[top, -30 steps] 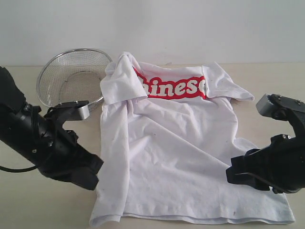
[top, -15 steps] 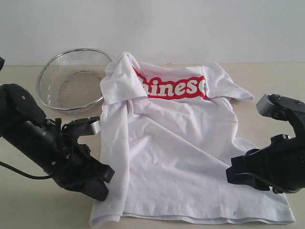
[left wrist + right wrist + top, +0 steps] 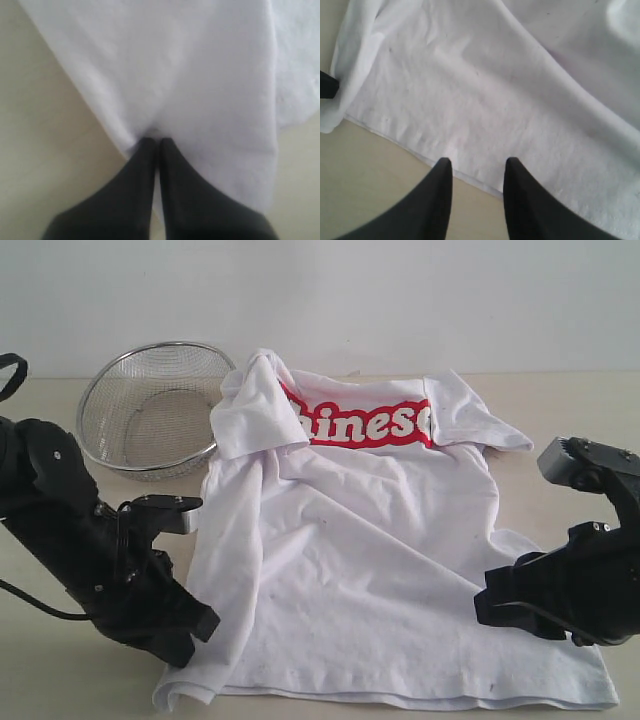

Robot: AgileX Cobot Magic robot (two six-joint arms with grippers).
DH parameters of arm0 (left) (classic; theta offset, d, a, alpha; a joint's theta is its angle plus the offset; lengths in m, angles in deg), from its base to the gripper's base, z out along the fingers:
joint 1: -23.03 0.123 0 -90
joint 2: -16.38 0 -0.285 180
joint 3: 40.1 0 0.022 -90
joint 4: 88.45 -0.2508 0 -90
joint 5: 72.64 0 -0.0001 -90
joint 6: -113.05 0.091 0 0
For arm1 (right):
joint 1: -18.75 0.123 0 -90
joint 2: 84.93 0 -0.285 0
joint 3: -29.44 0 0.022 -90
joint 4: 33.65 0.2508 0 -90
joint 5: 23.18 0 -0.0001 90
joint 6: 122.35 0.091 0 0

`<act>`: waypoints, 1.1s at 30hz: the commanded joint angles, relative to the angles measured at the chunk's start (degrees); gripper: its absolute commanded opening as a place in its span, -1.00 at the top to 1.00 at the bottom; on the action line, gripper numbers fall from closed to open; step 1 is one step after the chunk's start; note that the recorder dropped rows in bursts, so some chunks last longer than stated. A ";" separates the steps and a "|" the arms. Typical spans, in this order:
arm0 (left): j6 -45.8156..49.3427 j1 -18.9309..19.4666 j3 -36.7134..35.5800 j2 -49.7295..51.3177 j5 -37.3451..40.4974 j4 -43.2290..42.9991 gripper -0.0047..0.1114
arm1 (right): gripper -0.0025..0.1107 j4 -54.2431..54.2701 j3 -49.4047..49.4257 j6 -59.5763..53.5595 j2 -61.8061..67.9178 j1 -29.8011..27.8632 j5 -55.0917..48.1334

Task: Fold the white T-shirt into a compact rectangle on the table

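White T-shirt (image 3: 350, 560): spread on worktop (image 3: 570, 405); left edge clamped in left tool (image 3: 156, 142); right tool (image 3: 476, 167), jaws apart, over hem.

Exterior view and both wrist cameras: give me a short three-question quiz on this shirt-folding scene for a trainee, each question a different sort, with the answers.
1. True or false: the left gripper is shut on the white T-shirt.
2. What sits on the table beside the shirt's folded sleeve? A) wire-mesh basket B) plate C) box
3. Fill in: the jaws of the right gripper stand ___ over the shirt's hem.
Key: 1 true; 2 A; 3 open.
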 commanded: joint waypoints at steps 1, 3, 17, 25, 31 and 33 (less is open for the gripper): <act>-6.23 -0.09 -0.42 0.59 -0.89 -10.32 0.84 | 0.42 -0.02 -0.06 -0.18 -0.28 0.22 0.09; -8.90 -0.09 -0.42 0.36 -0.38 -13.47 0.84 | 0.42 -0.02 -0.06 -0.18 -0.28 0.22 0.20; -17.25 -0.09 -0.42 -9.81 5.05 -22.88 0.84 | 0.46 -2.41 -0.06 2.25 -0.28 0.01 2.39; -9.50 -0.09 -0.42 -14.29 1.94 -12.04 0.84 | 0.96 -22.92 -2.03 20.07 2.36 0.01 1.40; -3.92 -0.09 -0.42 -8.65 -2.63 -7.72 0.84 | 0.96 -30.84 -3.69 26.21 11.29 0.01 0.15; -3.92 -0.09 -0.42 -6.52 -3.91 -7.72 0.84 | 0.96 -30.84 -3.69 26.10 13.03 0.01 0.86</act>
